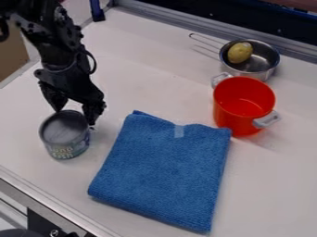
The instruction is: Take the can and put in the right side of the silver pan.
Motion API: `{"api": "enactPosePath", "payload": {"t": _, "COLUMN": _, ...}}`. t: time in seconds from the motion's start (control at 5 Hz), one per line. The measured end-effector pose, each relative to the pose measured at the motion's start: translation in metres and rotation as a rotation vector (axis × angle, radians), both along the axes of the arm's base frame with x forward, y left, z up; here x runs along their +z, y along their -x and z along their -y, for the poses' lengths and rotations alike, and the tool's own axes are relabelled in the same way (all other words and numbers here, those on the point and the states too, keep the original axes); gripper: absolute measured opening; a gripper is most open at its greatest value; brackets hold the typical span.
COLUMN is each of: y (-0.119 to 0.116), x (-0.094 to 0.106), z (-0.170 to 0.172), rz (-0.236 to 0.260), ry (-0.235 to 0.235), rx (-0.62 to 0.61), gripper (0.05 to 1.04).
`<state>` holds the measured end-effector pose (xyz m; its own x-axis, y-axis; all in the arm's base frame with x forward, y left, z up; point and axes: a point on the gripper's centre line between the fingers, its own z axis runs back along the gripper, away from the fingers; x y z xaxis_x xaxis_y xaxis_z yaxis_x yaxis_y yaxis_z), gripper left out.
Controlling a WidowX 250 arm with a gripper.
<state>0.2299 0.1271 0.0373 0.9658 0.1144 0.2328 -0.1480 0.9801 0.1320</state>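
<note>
Blue towel [164, 171] near tin can [65, 136]; hand [74, 116] spread at can's rim; red pot [229, 118], silver pan [265, 58] holding potato [239, 53] well apart from can.

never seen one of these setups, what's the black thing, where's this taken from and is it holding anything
The black machine is a robot arm, reaching in from the upper left. Its end is a claw with two fingers, which works a bit like a hand. The one picture comes from a fixed camera looking down at a slant on a white table.

The claw is open at the far edge of a can. The can stands on the table, so nothing is lifted; I can't tell whether the fingers touch it.

Beside the can lies a blue cloth. Beyond the cloth are a red pot and a silver pan with something yellow inside.
</note>
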Motion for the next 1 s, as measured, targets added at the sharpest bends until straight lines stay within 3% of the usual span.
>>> {"api": "enactPosePath", "payload": {"t": 0.2, "y": 0.001, "x": 0.008, "z": 0.005, "rz": 0.029, "ry": 0.024, "rx": 0.008, "gripper": 0.999}}
{"api": "enactPosePath", "payload": {"t": 0.6, "y": -0.034, "x": 0.037, "z": 0.002, "rz": 0.179, "ry": 0.078, "rx": 0.139, "gripper": 0.999}}
{"api": "enactPosePath", "payload": {"t": 0.8, "y": -0.049, "x": 0.058, "z": 0.006, "rz": 0.185, "ry": 0.102, "rx": 0.155, "gripper": 0.999}}
{"api": "enactPosePath", "payload": {"t": 1.0, "y": -0.066, "x": 0.063, "z": 0.022, "rz": 0.162, "ry": 0.105, "rx": 0.114, "gripper": 0.999}}
